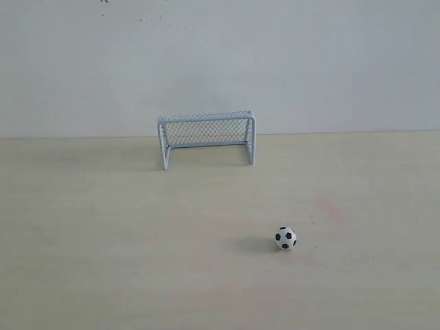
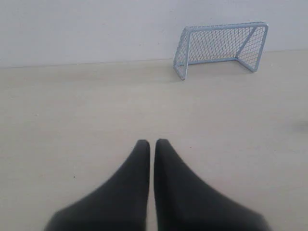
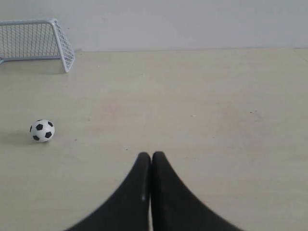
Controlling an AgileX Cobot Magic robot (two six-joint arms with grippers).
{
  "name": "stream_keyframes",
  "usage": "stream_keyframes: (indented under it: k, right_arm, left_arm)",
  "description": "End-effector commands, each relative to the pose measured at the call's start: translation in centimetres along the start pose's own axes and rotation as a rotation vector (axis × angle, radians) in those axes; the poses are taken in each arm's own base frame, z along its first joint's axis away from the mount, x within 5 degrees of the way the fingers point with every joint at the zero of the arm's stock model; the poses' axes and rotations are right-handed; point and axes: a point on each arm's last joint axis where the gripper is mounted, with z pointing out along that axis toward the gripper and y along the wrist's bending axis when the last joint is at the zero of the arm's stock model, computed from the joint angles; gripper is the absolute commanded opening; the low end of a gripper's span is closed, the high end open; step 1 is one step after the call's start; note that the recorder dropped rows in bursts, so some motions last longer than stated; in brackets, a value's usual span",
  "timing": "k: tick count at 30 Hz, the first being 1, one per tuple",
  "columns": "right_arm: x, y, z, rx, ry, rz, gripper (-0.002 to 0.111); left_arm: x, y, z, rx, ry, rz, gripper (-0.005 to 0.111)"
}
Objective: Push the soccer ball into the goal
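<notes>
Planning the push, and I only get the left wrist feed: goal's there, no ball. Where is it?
Observer: The soccer ball sits out in front of the goal, apart from it. In the exterior view it is further right than the right post.
Operator: Right arm touching it?
Observer: No. In the right wrist view the right gripper is shut, with bare surface between it and the ball.
Operator: Anything between ball and goal?
Observer: Nothing shows there in the exterior view.

Pale wood tabletop [image 1: 103,261] w/ plain white wall [image 1: 309,62] behind (few specks).
</notes>
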Motion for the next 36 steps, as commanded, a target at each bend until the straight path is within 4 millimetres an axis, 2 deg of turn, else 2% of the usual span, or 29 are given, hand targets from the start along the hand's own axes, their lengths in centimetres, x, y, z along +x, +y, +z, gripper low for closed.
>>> stream_keyframes:
  k: [1,27,31,36]
  right_arm:
    - [-0.1,0.0,0.0,0.004,-0.010,0.006,0.000]
    - [-0.2,-0.1,0.0,0.008,-0.022,-0.007,0.000]
    - [-1.1,0.0,-0.1,0.006,-0.128,0.000,0.000]
    - [-3.4,0.0,-0.7,0.006,-0.384,0.000,0.000]
  left_arm:
    - [0.1,0.0,0.0,-0.004,-0.003,0.008,0.004]
    - [0.1,0.0,0.0,-0.004,-0.003,0.008,0.004]
    - [0.1,0.0,0.0,-0.004,-0.003,0.008,0.004]
    - [0.1,0.0,0.0,-0.004,-0.003,0.008,0.004]
